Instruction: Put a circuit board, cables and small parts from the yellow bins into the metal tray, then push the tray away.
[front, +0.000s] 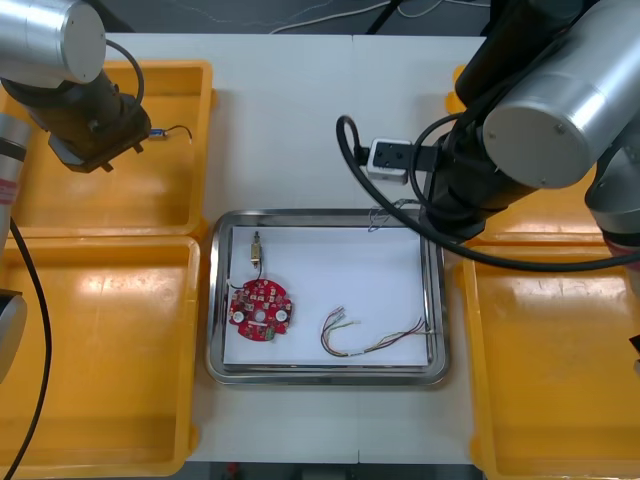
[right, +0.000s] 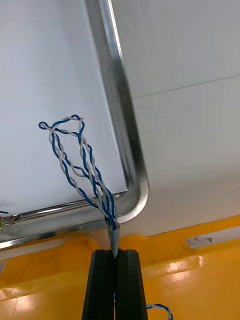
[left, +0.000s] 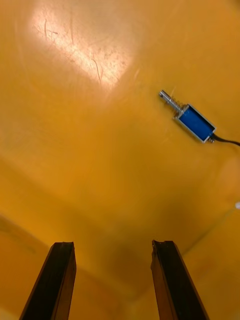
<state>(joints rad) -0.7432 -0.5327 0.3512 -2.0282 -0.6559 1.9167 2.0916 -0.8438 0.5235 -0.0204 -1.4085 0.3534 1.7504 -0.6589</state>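
Observation:
My right gripper (right: 116, 254) is shut on a twisted blue and white cable (right: 75, 160), which dangles over the far right corner of the metal tray (right: 126, 140); the same cable (front: 384, 216) shows at the tray's far rim. On the tray's white inside lie a round red circuit board (front: 261, 310), a small metal part (front: 256, 247) and a red and yellow cable (front: 372, 337). My left gripper (left: 112, 245) is open above the floor of the far left yellow bin (front: 190, 150). A small blue metal part (left: 193, 121) with a black wire lies ahead of its fingers.
Two yellow bins flank the tray on each side: the near left bin (front: 100, 350) and the near right bin (front: 550, 370) are closest to me. The other end of the blue and white cable (right: 160, 307) hangs over the bin under my right gripper.

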